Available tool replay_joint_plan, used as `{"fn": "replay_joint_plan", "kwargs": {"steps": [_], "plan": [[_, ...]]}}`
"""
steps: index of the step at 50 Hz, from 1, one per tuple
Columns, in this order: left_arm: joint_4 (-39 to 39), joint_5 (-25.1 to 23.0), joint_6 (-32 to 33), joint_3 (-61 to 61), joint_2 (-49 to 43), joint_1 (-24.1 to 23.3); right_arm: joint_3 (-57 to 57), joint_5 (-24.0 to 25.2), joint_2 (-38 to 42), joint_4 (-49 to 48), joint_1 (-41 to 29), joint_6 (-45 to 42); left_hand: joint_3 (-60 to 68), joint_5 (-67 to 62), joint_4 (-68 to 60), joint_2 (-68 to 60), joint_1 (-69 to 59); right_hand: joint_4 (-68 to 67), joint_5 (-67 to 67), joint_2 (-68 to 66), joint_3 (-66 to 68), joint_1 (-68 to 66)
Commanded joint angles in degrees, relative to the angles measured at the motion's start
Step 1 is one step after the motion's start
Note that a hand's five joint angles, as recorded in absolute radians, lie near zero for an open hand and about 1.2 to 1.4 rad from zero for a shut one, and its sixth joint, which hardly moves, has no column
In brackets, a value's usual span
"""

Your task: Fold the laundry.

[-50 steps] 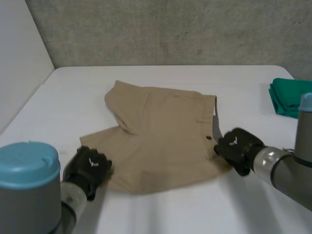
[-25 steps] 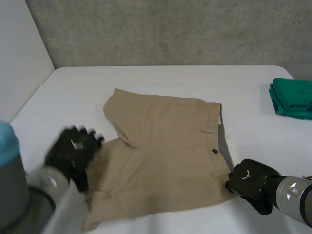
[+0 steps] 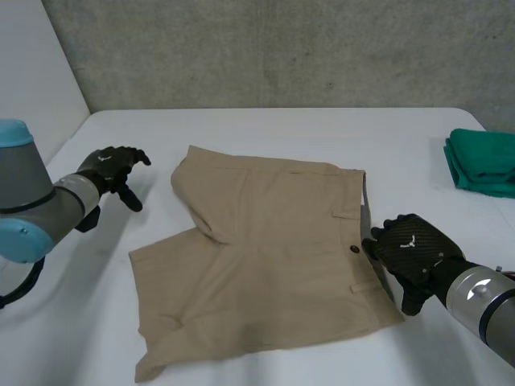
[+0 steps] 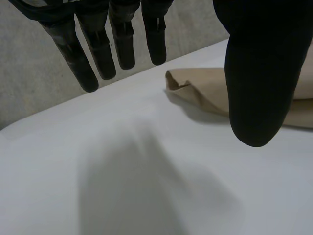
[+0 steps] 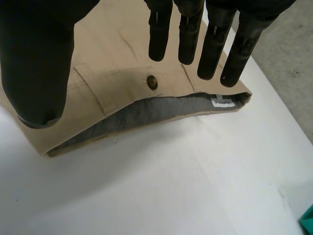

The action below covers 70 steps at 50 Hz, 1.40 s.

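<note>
A pair of tan shorts lies flat in the middle of the white table, waistband toward my right arm. My right hand hovers just off the waistband edge, its fingers straight above the button and the grey inner lining, holding nothing. My left hand is raised over bare table to the left of the shorts, fingers spread and empty. One leg hem of the shorts lies beyond its thumb.
A folded green cloth sits at the table's far right edge. A grey concrete wall runs behind the table. Bare white surface lies in front of the shorts and to their left.
Both hands let go of the shorts and opened. My left hand swung up and away to the left. The shorts now lie spread flat, nearer the front edge.
</note>
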<state>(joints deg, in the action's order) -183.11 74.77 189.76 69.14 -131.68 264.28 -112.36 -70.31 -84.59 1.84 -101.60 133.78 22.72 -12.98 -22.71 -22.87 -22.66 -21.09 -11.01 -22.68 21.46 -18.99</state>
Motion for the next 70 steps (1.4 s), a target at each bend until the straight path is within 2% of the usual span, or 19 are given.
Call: {"fn": "replay_joint_plan", "kwargs": {"steps": [1, 6, 19, 22, 24, 28, 35, 39, 44, 47, 50, 55, 60, 65, 70], "plan": [[0.0, -0.5, 0.2, -8.3, -7.4, -1.2, -2.0, 0.3, -0.3, -2.6, 0.0, 0.2, 8.7, -8.4, -8.7, -8.5, -8.7, 2.9, 2.9, 4.5, -3.3, 0.8], [0.5, -3.5, -0.2, -13.0, -10.8, -2.2, -2.4, 0.3, -0.5, -2.9, 0.0, 0.3, 8.0, -7.8, -8.0, -7.9, -8.1, 3.1, 3.0, 4.7, -3.5, 1.0], [8.4, -3.8, -0.4, -26.0, -19.3, -5.8, -3.2, 0.3, -0.7, -3.0, 0.1, 0.3, 8.9, -8.6, -8.9, -8.7, -8.9, 3.1, 3.0, 4.7, -3.5, 1.0], [9.2, -3.9, -0.4, -27.0, -20.1, -6.7, -3.3, 0.3, -0.7, -3.1, 0.2, 0.3, 14.9, -14.6, -14.9, -14.7, -14.9, 3.1, 3.0, 4.7, -3.5, 1.0], [9.3, -4.1, -0.4, -27.0, -20.0, -7.4, -3.5, 0.2, -0.7, -3.6, 0.1, 0.3, 27.4, -27.2, -27.5, -27.3, -27.5, 3.1, 3.0, 4.7, -3.5, 1.0], [9.1, -4.3, -1.8, -27.0, -19.0, -8.9, -3.7, 0.1, -0.7, -4.7, 0.1, 0.3, 41.9, -41.7, -42.0, -41.8, -42.0, 3.1, 3.0, 4.7, -3.5, 1.0], [7.3, -4.4, -6.6, -26.3, -16.4, -11.1, -4.4, 0.2, -0.7, -4.7, 0.1, 0.3, 51.7, -51.5, -51.7, -51.6, -51.8, 2.9, 2.9, 4.5, -3.3, 0.8], [5.9, -4.2, -6.9, -26.3, -15.8, -12.6, -4.6, 0.2, -0.8, -4.7, 0.1, 0.3, 52.1, -51.8, -52.1, -51.9, -52.1, 2.9, 2.9, 4.5, -3.3, 0.8], [4.5, -4.0, -6.9, -26.3, -15.6, -14.8, -5.0, 0.2, -0.7, -4.8, 0.1, 0.3, 44.0, -43.8, -44.1, -43.9, -44.1, 2.9, 2.9, 4.5, -3.3, 0.8], [3.2, -3.8, -6.9, -26.3, -15.8, -15.6, -5.1, 0.2, -0.7, -4.7, 0.1, 0.3, 25.9, -25.6, -25.9, -25.7, -26.0, 2.9, 2.9, 4.5, -3.3, 0.8], [2.1, -3.6, -6.6, -26.0, -16.2, -16.3, -5.2, 0.2, -0.8, -4.7, 0.1, 0.3, 16.3, -16.0, -16.3, -16.1, -16.4, 2.9, 2.9, 4.5, -3.3, 0.8], [1.1, -2.9, -6.6, -25.4, -16.2, -16.3, -5.5, 0.3, -0.8, -4.8, 0.1, 0.2, 11.1, -10.8, -11.1, -10.9, -11.1, 2.9, 2.9, 4.5, -3.3, 0.8], [-0.1, 1.3, -6.5, -24.1, -14.8, -15.5, -5.7, 0.3, -0.7, -4.8, 0.0, 0.2, 6.2, -5.9, -6.2, -6.0, -6.2, 2.9, 2.9, 4.5, -3.3, 0.8], [-1.7, 2.0, -5.4, -21.2, -11.2, -14.7, -5.7, 0.3, -0.7, -4.8, 0.0, 0.2, 5.5, -5.2, -5.5, -5.3, -5.6, 2.9, 2.9, 4.5, -3.3, 0.8], [-1.9, 2.6, -1.1, -16.9, -8.9, -10.6, -5.9, 0.3, -0.7, -4.9, 0.1, 0.2, 5.5, -5.2, -5.5, -5.3, -5.6, 3.1, 3.0, 4.7, -3.5, 1.0]]}}
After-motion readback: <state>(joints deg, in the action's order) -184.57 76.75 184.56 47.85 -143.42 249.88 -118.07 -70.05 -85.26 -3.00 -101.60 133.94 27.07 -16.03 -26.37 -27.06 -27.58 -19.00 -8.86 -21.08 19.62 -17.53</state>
